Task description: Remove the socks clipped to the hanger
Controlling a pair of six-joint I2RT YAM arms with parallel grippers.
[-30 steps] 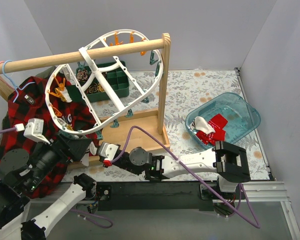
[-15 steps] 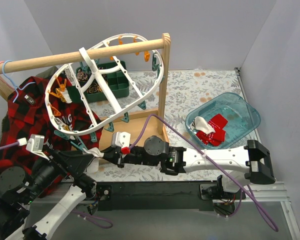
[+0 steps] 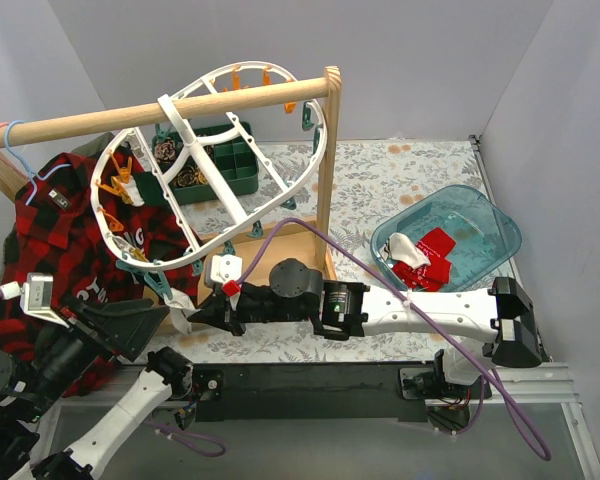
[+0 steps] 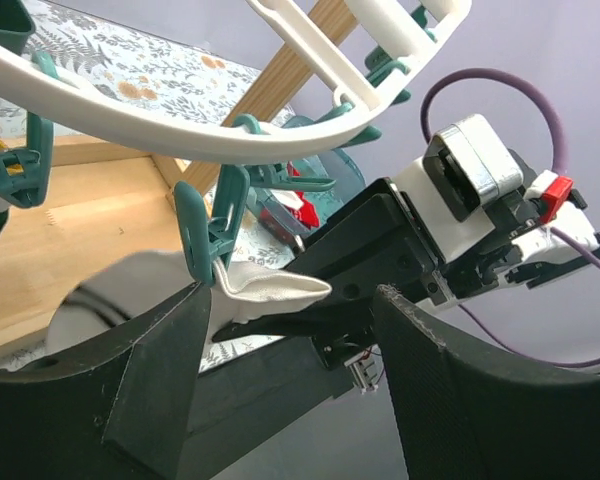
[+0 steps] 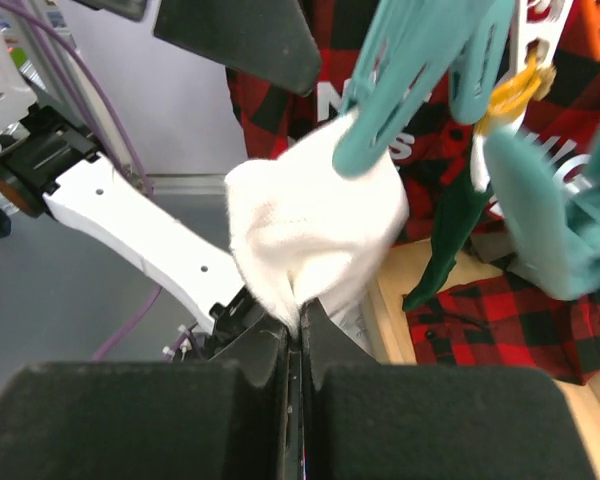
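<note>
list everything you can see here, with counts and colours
white plastic oval drying frame: 1, orange and teal clips, hung on the rail
white-ended sock: 1, in a teal clip at the frame's near rim
dark green sock: 1, hanging beside it
red and white socks: count unclear, in the bin
clear teal plastic bin: 1, right
wooden rail stand: 1, centre
red-and-black plaid shirt: 1, left
dark green compartment tray: 1, behind the frame
left pincer: open, near the white-ended sock
right pincer: shut on the white-ended sock
</note>
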